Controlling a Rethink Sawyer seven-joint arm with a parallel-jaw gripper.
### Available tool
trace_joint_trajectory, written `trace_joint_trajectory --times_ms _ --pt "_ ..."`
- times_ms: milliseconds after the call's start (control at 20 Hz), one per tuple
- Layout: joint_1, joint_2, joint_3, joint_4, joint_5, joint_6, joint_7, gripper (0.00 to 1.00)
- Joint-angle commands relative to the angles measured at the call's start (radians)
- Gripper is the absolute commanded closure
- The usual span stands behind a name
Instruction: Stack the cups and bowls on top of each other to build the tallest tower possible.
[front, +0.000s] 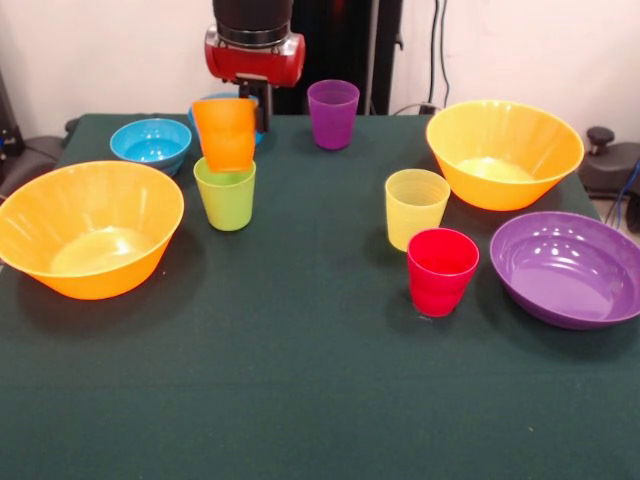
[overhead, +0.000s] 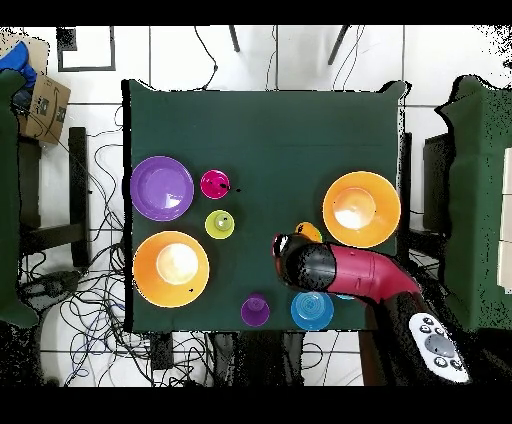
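An orange cup hangs tilted, its base right at the rim of the lime green cup. My gripper is shut on the orange cup's rim, mostly hidden behind it. A cyan bowl sits left of them, and a deeper blue bowl peeks out behind the orange cup. The purple cup stands at the back. Two large orange bowls flank the table. The yellow cup, red cup and purple bowl stand at right. Overhead, my arm covers the green cup.
Overhead, cables lie on the floor around the green table. A cardboard box sits at the upper left, and chairs stand on both sides. In that view a blue bowl and the purple cup sit close to the table's bottom edge.
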Motion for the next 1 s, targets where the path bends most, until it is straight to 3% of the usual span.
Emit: trace_joint_trajectory --times_ms 50,350,400,1000 --pt "0.043 0.050 0.029 -0.054 0.016 -0.077 0.128 1.00" --pt "0.045 0.052 0.024 -0.055 0.020 -0.081 0.125 1.00" --pt "0.044 0.052 0.024 -0.056 0.022 -0.077 0.120 0.00" --pt "0.030 0.017 0.024 -0.049 0.019 -0.008 0.082 0.00"
